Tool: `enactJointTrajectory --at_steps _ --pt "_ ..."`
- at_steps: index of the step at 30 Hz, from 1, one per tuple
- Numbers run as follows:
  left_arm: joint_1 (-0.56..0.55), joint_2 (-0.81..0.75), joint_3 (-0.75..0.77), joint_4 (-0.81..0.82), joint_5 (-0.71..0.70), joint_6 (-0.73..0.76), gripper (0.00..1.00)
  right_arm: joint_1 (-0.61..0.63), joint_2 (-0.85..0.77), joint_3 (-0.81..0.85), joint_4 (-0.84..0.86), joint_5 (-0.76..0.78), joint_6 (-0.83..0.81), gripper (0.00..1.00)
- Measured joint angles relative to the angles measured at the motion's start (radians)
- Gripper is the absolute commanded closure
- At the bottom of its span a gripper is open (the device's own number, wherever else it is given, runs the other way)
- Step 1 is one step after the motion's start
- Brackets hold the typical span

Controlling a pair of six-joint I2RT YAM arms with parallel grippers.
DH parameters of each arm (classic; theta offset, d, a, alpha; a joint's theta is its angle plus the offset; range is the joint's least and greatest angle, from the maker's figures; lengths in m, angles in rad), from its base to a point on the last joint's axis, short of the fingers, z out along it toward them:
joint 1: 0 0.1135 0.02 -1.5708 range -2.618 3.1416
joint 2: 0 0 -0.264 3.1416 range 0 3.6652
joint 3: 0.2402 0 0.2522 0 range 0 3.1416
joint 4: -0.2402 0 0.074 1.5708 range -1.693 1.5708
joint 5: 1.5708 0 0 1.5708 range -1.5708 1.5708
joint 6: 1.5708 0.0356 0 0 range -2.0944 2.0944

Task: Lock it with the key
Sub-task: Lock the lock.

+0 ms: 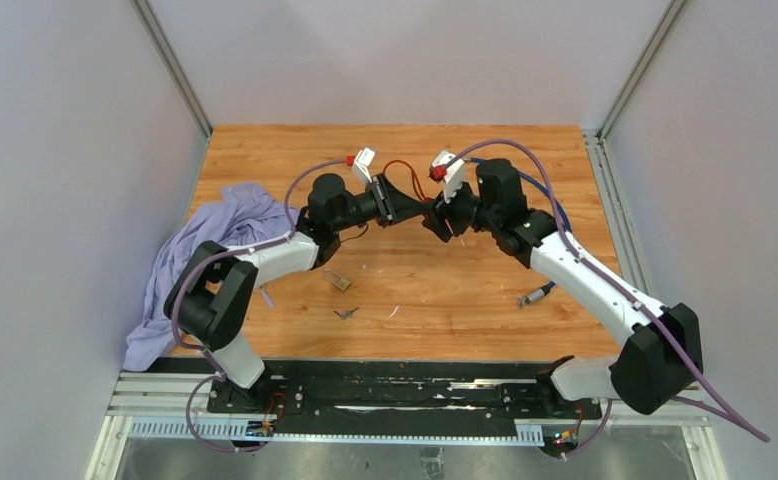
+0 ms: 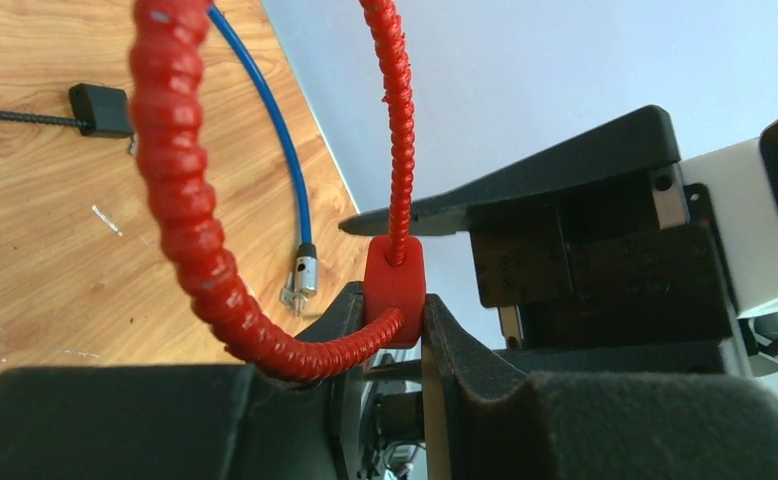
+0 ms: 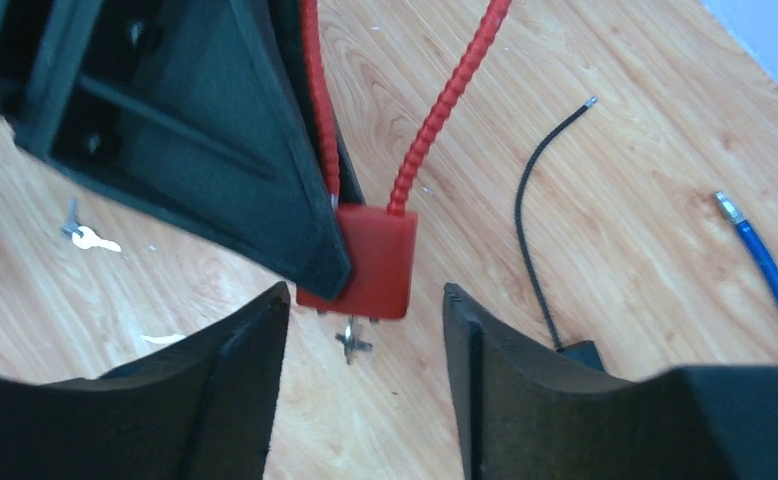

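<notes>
left end effector (image 1: 390, 203): clenched on the red lock body (image 3: 370, 255), one finger on each side.
right end effector (image 3: 365, 292): released; jaws stand apart on either side of the lock body, not touching it.
red lock body: held in the air above the table (image 1: 445, 290), between the two arms.
red cable (image 2: 180, 190): loops out of the body.
key (image 3: 353, 342): protrudes under the body.
on table: brass padlock (image 1: 338, 281), loose keys (image 1: 345, 313), blue cable (image 3: 765, 270), black cable (image 3: 530, 220), cloth (image 1: 215, 240) at the left edge.

Bright, even, diffuse light with faint, soft shadows. Top view sharp. Wrist views: nearest fingers (image 3: 215, 400) out of focus, edges slightly distorted.
</notes>
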Motion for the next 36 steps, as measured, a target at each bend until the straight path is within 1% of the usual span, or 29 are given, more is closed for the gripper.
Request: enactJointTrajectory --at_steps 2,7,17,24,32,34,36 --pt "0.010 0.000 0.000 0.008 0.003 0.000 1.00 0.000 -0.002 -0.007 0.000 -0.004 -0.026 0.36" --pt "0.037 0.000 0.000 0.040 0.009 0.000 1.00 -0.007 -0.005 -0.028 -0.011 -0.052 -0.090 0.35" --pt "0.043 -0.004 0.000 0.124 0.044 -0.004 1.00 -0.126 -0.046 -0.029 -0.050 -0.311 -0.113 0.42" --pt "0.027 -0.014 0.000 0.186 0.086 0.008 1.00 -0.225 -0.053 -0.023 -0.062 -0.512 -0.074 0.43" --pt "-0.021 -0.025 0.000 0.283 0.158 0.031 1.00 -0.280 -0.061 0.005 -0.060 -0.722 0.005 0.36" --pt "-0.025 -0.025 0.000 0.314 0.172 0.034 1.00 -0.298 -0.066 0.005 -0.058 -0.761 0.032 0.36" --pt "-0.026 -0.025 0.000 0.339 0.183 0.036 1.00 -0.313 -0.066 0.005 -0.042 -0.802 0.066 0.39"
